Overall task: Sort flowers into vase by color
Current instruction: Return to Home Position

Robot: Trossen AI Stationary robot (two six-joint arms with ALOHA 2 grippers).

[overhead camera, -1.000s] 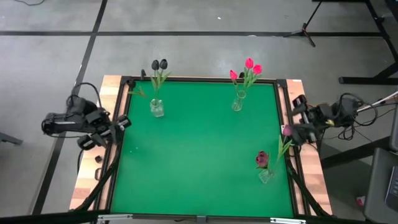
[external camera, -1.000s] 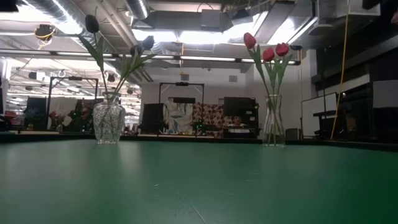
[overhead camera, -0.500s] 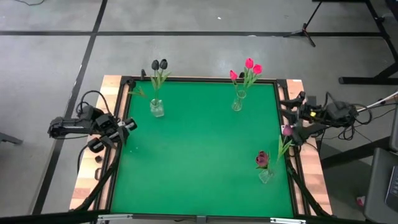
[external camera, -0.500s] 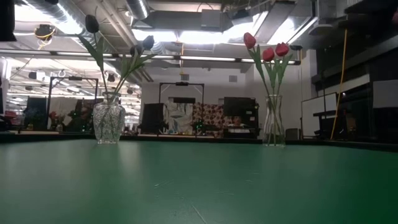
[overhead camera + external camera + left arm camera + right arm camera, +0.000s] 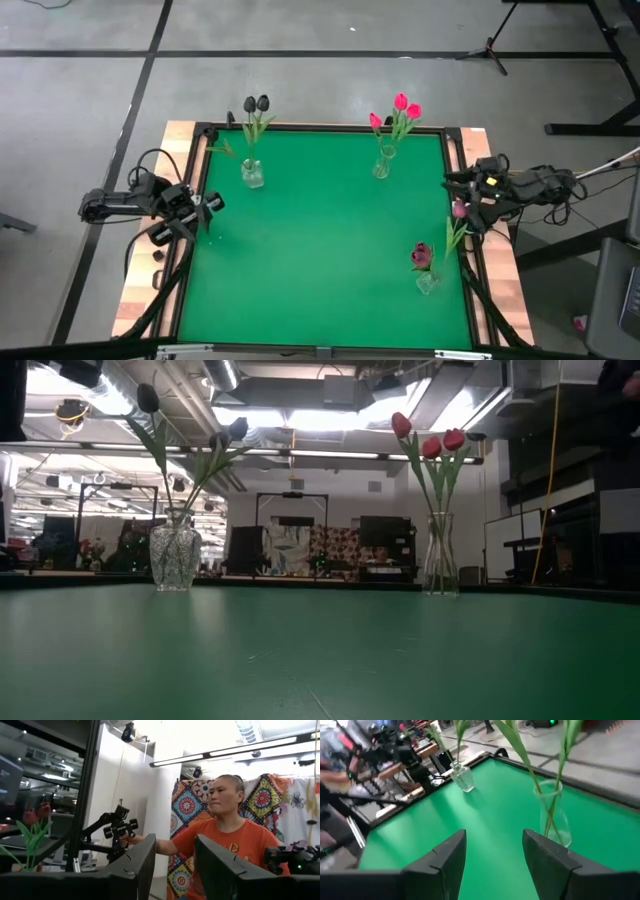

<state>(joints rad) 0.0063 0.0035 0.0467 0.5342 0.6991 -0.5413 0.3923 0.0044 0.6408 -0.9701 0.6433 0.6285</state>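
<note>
Three clear vases stand on the green mat. The far-left vase (image 5: 252, 174) (image 5: 175, 558) holds black tulips (image 5: 256, 103). The far-right vase (image 5: 382, 165) (image 5: 440, 555) (image 5: 551, 817) holds pink-red tulips (image 5: 402, 108). The vase (image 5: 427, 282) near the right edge holds a maroon tulip (image 5: 421, 256), and a mauve bud (image 5: 461, 210) leans out toward the right. My left gripper (image 5: 212, 203) (image 5: 175, 845) is open at the table's left edge. My right gripper (image 5: 450, 183) (image 5: 494, 840) is open at the right edge, between the two right-hand vases, and touches nothing.
The middle of the green mat (image 5: 330, 240) is bare. A wooden border (image 5: 140, 290) frames the mat. In the left wrist view a person in an orange shirt (image 5: 230, 840) stands beyond the table, holding a dark control rig (image 5: 119, 827).
My left gripper has come down a little at the mat's left edge. My right gripper has turned at the right edge, and now points across the mat. The flowers and vases have stayed in place.
</note>
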